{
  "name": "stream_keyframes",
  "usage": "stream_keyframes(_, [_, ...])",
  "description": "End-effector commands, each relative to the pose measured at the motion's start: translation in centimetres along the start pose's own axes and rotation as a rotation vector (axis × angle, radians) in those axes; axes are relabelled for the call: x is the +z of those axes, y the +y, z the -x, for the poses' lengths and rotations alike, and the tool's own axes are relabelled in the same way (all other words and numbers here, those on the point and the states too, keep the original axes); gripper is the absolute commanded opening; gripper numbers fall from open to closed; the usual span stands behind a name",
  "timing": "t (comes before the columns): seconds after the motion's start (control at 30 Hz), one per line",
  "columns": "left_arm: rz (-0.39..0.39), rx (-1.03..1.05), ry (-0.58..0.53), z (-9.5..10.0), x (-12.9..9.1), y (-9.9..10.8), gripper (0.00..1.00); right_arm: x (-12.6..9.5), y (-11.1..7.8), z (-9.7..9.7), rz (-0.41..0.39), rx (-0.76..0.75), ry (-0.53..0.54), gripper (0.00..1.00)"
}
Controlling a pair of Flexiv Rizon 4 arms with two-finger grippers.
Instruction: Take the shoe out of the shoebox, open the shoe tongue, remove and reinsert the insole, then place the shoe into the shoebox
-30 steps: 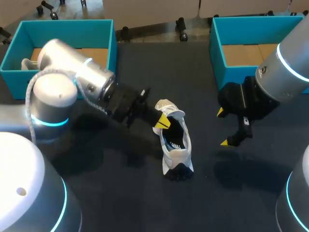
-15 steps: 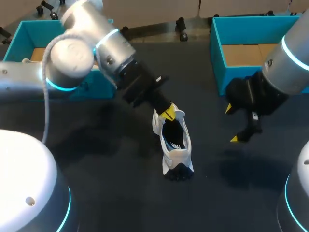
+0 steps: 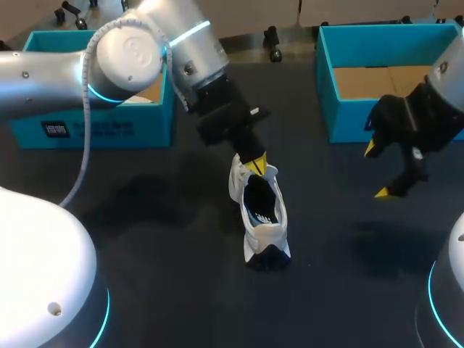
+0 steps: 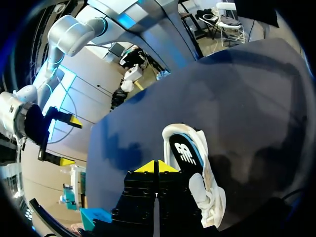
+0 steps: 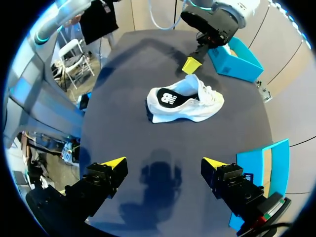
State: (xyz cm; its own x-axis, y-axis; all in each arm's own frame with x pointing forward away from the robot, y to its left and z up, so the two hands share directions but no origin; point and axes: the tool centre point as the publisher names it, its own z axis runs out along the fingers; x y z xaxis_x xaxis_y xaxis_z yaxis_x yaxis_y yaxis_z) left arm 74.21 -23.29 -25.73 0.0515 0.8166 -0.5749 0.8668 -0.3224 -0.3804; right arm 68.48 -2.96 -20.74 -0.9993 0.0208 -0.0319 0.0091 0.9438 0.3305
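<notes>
Two boxes are sitting along the top of the frame. The left box (image 3: 94,130) is sitting upper left, partly behind the left arm. The left gripper (image 3: 255,165) (image 4: 157,167) is hanging just above centre, yellow tips pressed together at the shoe's (image 3: 262,217) upper end; whether they are pinching fabric, cannot tell. The shoe is lying centre frame on the table (image 3: 145,239), outside both boxes, insole (image 3: 261,210) showing. The right box (image 3: 341,119) is sitting upper right. The right gripper (image 3: 377,171) (image 5: 163,163) is hovering at the right edge, jaws spread wide, gripping nothing.
</notes>
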Motion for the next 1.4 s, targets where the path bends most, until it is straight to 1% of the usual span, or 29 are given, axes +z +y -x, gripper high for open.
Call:
stream_keyframes(0.03, [-0.002, -0.001, 0.035, 0.2, -0.1, 0.1, 0.0, -2.5, -1.1, -0.1, -0.002, -0.017, 0.011, 1.0])
stream_keyframes(0.2, [-0.002, -0.001, 0.035, 0.2, -0.1, 0.1, 0.0, -5.0, -2.0, 0.3, -0.024, -0.008, 0.036, 1.0])
stream_keyframes(0.27, [-0.002, -0.001, 0.035, 0.2, -0.1, 0.1, 0.0, -5.8, -2.3, 0.4, -0.025, -0.012, 0.03, 1.0])
stream_keyframes(0.37, [-0.002, -0.001, 0.035, 0.2, -0.1, 0.1, 0.0, -6.6, -2.5, 0.5, -0.038, -0.016, 0.038, 1.0])
stream_keyframes(0.5, [-0.002, -0.001, 0.035, 0.2, -0.1, 0.1, 0.0, -7.3, -2.6, 0.7, -0.017, -0.045, 0.028, 1.0])
stream_keyframes(0.53, [-0.009, -0.002, 0.035, 0.3, -0.1, 0.2, 0.0, -7.4, -2.6, 0.8, -0.019, -0.046, 0.03, 1.0])
stream_keyframes(0.6, [0.01, 0.004, 0.059, 0.3, -0.2, 0.4, 0.0, -7.7, -2.6, 0.9, -0.017, -0.062, 0.04, 1.0])
stream_keyframes(0.67, [0.01, 0.003, 0.076, 0.2, -0.1, 0.7, 0.0, -7.8, -2.6, 0.9, -0.031, -0.055, 0.043, 1.0])
stream_keyframes(0.73, [0.018, 0.003, 0.092, 0.1, 0.0, 0.9, 0.0, -7.8, -2.6, 1.0, -0.022, -0.05, 0.039, 1.0])
stream_keyframes(0.9, [0.01, -0.009, 0.131, 0.1, 0.4, 1.6, 0.0, -7.8, -2.6, 1.0, -0.022, -0.05, 0.039, 1.0])
stream_keyframes(1.07, [-0.006, -0.003, 0.235, 0.3, 0.9, 2.2, 0.0, -7.8, -2.6, 1.0, -0.022, -0.05, 0.039, 1.0])
stream_keyframes(1.23, [-0.002, 0.026, 0.298, 0.5, 1.4, 2.7, 0.0, -7.8, -2.6, 1.0, -0.022, -0.05, 0.039, 1.0])
stream_keyframes(1.4, [0.003, 0.065, 0.363, 0.2, 2.1, 3.1, 0.0, -7.8, -2.6, 1.0, -0.022, -0.05, 0.039, 1.0])
